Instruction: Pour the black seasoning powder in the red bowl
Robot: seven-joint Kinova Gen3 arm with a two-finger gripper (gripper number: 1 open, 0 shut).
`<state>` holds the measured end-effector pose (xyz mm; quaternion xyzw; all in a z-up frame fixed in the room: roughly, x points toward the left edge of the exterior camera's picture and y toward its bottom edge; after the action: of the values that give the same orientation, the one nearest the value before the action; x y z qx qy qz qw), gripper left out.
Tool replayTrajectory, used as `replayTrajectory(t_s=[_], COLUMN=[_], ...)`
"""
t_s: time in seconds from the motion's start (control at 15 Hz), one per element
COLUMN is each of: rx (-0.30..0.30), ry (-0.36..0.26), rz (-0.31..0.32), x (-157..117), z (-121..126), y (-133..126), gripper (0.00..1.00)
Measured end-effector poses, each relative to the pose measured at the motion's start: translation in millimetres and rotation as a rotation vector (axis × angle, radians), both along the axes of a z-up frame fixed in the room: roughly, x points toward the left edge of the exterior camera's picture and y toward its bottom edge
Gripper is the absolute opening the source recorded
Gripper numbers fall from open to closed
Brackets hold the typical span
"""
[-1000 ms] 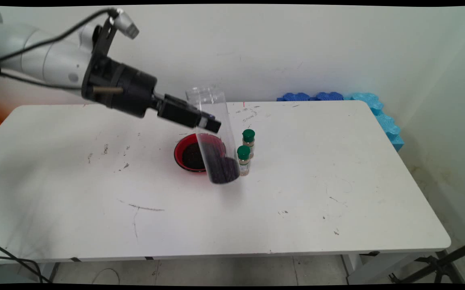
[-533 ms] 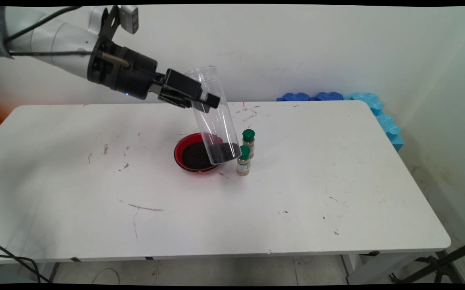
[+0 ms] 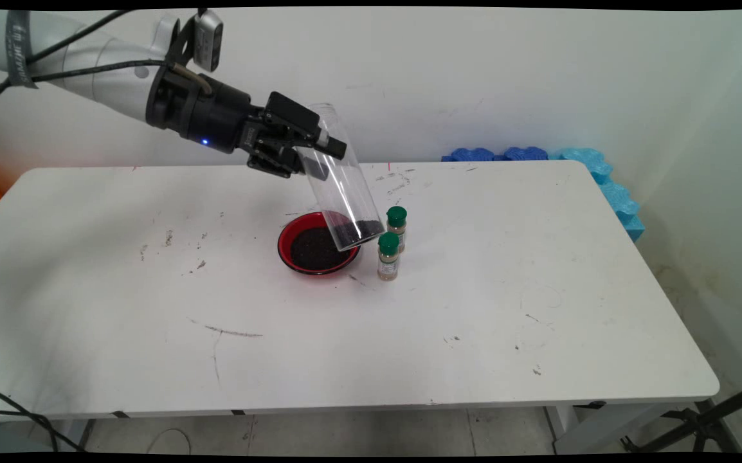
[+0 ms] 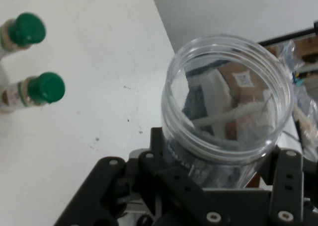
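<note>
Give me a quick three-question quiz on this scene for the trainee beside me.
1. True or false: the black two-finger gripper is shut on the clear plastic jar.
2. How many green-capped spice bottles stand by the red bowl?
3. The jar is: A) upright on the white table, B) tilted in the air above the bowl, C) lying flat.

Key: 1 true; 2 two; 3 B.

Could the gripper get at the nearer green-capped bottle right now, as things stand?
Probably not. The gripper is shut on the clear jar, held tilted above the red bowl, so its fingers are occupied. The nearer green-capped bottle stands uncovered beside the bowl, just past the jar's lower end.
</note>
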<state>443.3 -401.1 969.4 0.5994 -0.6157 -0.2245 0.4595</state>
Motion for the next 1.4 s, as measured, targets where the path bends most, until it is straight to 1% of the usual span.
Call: replayTrajectory(t_s=[0.13,0.33,0.73,1.07,1.4], rx=[0.083,0.184,0.355,0.508,0.642], ry=[0.021,0.043,0.092,0.159,0.226], rz=[0.047,0.096,0.163,0.222,0.274], x=[6.1,14.1,23.3,27.4,29.3], z=[-6.3,-16.9,-38.3,-51.7,-60.6], y=[-2.9,-5.8,-8.7,-10.4,-12.3], gripper=[0.0,0.0,0.0,0.0,0.0])
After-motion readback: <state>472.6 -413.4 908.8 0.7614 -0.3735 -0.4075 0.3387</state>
